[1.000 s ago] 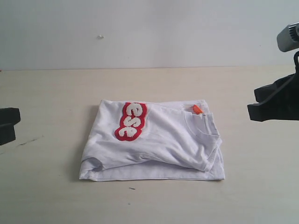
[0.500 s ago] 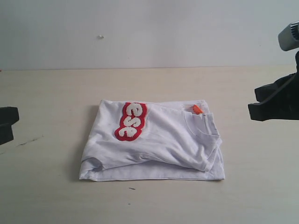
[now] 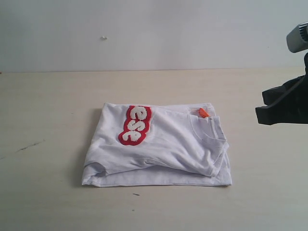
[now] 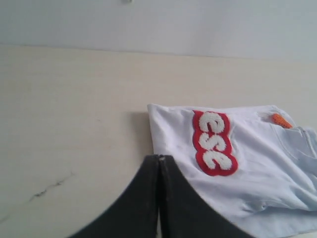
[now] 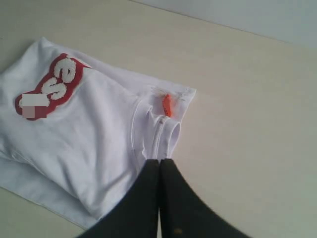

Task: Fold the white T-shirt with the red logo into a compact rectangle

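Observation:
The white T-shirt (image 3: 159,147) lies folded into a rough rectangle in the middle of the table, with the red logo (image 3: 135,124) partly showing near its back left and the orange neck tag (image 3: 203,112) at its back right. The shirt (image 4: 257,168) with its logo (image 4: 214,142) fills part of the left wrist view, where my left gripper (image 4: 159,157) is shut and empty, up off the cloth. My right gripper (image 5: 159,161) is shut too, holding nothing, above the bare table to the right of the shirt (image 5: 84,139), near the collar and tag (image 5: 167,105). In the exterior view it hangs at the right edge (image 3: 262,113); the left gripper is out of that view.
The pale wooden table (image 3: 159,86) runs back to a plain white wall (image 3: 144,29). A dark scratch (image 3: 29,146) marks the tabletop at the left. A small dark speck (image 3: 136,194) lies in front of the shirt.
My left gripper has drawn back to the left and out of the exterior view. The right gripper and the shirt have stayed put.

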{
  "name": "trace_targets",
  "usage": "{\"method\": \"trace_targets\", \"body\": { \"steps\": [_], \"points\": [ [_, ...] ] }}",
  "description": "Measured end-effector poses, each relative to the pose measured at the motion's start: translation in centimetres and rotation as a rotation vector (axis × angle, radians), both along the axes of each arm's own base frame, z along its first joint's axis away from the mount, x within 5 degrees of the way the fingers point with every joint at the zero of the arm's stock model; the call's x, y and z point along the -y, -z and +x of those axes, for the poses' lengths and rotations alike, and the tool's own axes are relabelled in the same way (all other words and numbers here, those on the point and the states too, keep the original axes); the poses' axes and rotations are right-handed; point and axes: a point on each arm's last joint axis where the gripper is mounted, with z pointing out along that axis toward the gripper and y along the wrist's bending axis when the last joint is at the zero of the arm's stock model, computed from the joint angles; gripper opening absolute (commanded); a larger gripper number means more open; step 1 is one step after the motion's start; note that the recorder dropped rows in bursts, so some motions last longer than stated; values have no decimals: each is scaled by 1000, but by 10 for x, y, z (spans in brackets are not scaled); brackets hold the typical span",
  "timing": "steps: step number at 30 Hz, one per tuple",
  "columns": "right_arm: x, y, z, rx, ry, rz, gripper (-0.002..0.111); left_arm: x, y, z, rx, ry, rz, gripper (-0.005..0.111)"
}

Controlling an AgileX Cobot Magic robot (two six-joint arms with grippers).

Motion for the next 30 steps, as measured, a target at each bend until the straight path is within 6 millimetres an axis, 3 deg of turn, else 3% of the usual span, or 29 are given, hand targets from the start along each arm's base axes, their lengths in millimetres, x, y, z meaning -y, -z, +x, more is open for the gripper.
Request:
{"method": "trace_targets", "body": {
  "steps": [14,30],
  "points": [
    [0,0,0,0,0,0,0,-29,-33,-30,243,-121,17,0],
    [0,0,0,0,1,2,0,-31,-37,-41,228,-153,-109,0]
  ]
}}
